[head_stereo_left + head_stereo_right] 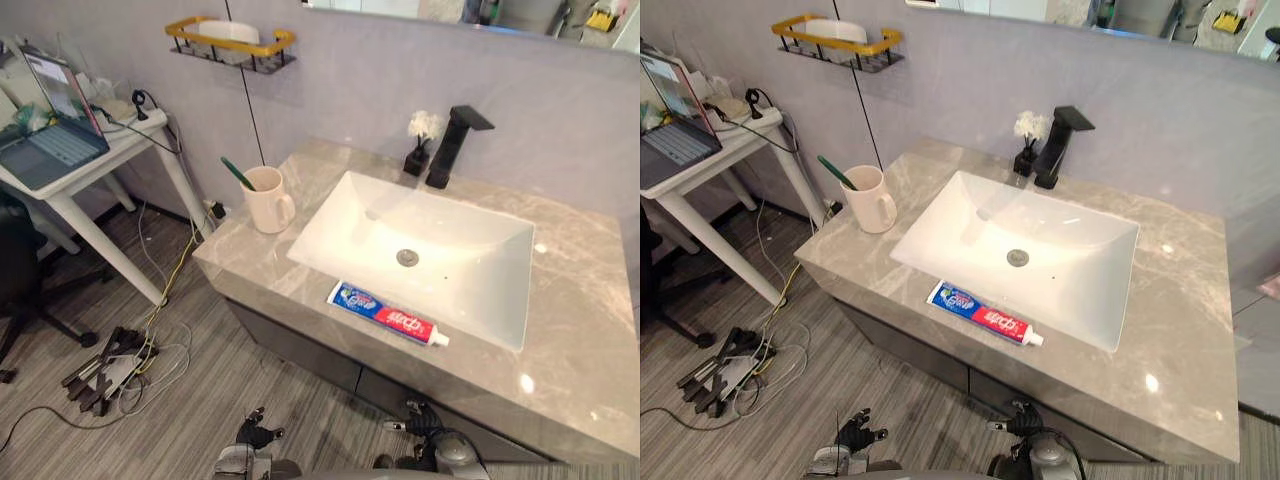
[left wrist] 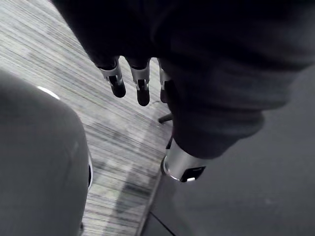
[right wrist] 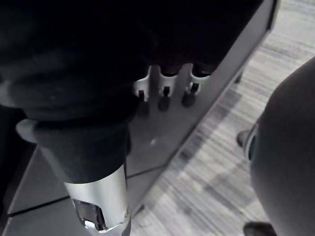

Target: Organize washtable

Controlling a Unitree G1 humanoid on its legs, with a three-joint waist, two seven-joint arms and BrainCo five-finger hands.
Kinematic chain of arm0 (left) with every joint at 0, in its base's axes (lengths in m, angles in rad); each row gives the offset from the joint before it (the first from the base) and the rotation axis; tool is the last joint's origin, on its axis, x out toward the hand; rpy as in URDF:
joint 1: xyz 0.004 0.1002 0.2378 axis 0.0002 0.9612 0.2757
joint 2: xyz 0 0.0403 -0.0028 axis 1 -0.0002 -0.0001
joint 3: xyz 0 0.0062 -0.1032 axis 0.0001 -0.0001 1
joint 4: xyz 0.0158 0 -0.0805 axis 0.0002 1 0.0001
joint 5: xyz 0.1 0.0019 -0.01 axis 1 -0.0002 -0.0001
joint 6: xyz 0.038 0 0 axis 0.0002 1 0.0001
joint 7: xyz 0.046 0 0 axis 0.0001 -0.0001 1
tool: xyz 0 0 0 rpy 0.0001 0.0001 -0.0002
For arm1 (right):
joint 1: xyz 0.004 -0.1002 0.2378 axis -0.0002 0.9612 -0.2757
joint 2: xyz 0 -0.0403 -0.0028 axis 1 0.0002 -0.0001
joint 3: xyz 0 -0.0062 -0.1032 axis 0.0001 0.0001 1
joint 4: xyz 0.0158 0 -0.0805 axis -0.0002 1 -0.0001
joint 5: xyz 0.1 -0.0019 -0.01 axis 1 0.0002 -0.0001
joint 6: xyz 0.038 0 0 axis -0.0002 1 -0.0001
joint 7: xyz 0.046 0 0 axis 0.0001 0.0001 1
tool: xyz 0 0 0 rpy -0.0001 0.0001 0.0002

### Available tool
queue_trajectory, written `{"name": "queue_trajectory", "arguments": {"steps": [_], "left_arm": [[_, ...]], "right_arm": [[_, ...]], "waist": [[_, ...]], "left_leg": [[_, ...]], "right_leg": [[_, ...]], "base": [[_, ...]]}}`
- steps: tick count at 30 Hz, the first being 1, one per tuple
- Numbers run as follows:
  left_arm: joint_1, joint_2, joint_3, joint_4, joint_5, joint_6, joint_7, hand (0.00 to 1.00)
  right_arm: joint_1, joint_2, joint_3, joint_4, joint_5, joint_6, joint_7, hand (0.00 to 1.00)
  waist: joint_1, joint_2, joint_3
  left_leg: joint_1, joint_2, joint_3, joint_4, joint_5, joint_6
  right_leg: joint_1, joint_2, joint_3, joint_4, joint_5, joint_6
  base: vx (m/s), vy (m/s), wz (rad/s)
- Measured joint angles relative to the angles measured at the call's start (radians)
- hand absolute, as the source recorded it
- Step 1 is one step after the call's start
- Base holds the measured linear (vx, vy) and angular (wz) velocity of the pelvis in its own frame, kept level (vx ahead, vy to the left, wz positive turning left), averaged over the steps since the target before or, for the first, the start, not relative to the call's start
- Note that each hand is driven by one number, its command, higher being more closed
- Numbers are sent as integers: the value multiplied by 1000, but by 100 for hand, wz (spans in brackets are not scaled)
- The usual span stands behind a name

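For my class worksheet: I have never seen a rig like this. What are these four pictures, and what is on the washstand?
A humanoid robot faces a washstand. The two wide pictures come from its head camera; the two dark ones from cameras on its wrists. On the grey marble counter a blue, red and white toothpaste tube lies in front of the white rectangular sink, and a cream mug holds a green toothbrush. The left hand and right hand hang open, empty.

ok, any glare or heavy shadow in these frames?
Eye views: small lamp glints on the counter right of the sink, and a soft sheen inside the sink; the toothpaste is evenly lit. Left wrist view: left hand dark against the bright floor. Right wrist view: right hand in deep shadow against the cabinet.
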State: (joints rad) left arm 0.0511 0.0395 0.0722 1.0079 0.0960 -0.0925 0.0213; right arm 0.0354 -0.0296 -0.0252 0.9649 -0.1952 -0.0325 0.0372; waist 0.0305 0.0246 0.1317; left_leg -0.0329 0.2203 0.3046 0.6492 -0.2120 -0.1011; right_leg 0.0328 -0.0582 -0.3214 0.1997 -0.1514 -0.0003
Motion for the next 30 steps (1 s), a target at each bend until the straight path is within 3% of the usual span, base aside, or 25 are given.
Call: {"name": "queue_trajectory", "arguments": {"steps": [1,3,5,7,8,10,15,22,30], "left_arm": [[3,-3,0,-9,2,-2,0,0],[2,1,2,-8,0,-3,0,0],[3,1,3,-8,-6,-4,4,0],[10,-4,1,-6,-8,-6,6,0],[9,-13,0,-3,-14,-7,10,0],[10,4,-3,6,-13,-8,14,0],[14,13,-2,24,-9,-6,24,0],[17,-4,20,43,-14,-5,25,0],[19,-11,57,58,-16,-4,24,0]], "right_arm": [[2,-2,6,0,-3,6,9,0],[-5,0,3,1,-2,14,9,0],[-6,7,-24,2,8,15,2,0],[-5,7,-57,2,29,9,-23,0],[-6,-6,-59,21,29,1,-42,0],[2,-3,-65,27,29,-4,-51,0],[27,6,-123,36,39,-3,-64,0],[21,2,-202,73,59,15,-80,0],[28,3,-233,82,90,10,-81,0]], "waist": [[14,-4,7],[11,-2,8],[11,-6,10],[10,12,6],[11,22,8],[-8,-13,-4],[-15,-34,-18],[-15,-11,-32],[-14,-21,-36]], "left_leg": [[-45,34,-8,104,2,-14],[-64,38,-37,93,-39,1],[-64,20,-96,-34,-56,10],[-40,-27,-265,-294,-40,-10],[-10,-47,-256,-336,10,-28],[25,-94,-224,-384,28,0],[76,-166,-185,-444,35,26],[155,-148,-164,-494,36,27],[210,-139,-160,-529,37,25]], "right_leg": [[7,14,37,-2,-7,-12],[9,16,82,-9,-6,-13],[11,4,128,-12,-1,-1],[-5,-6,191,-7,1,42],[0,-14,229,-18,12,72],[28,-57,245,-63,36,99],[55,-115,272,-121,50,119],[107,-93,282,-158,53,122],[134,-82,299,-168,60,115]], "base": [[107,18,-80],[118,63,-78],[103,164,-67],[99,330,-86],[90,286,-76],[159,229,-29],[145,178,-17],[71,-22,-13],[-45,-20,-9]]}}
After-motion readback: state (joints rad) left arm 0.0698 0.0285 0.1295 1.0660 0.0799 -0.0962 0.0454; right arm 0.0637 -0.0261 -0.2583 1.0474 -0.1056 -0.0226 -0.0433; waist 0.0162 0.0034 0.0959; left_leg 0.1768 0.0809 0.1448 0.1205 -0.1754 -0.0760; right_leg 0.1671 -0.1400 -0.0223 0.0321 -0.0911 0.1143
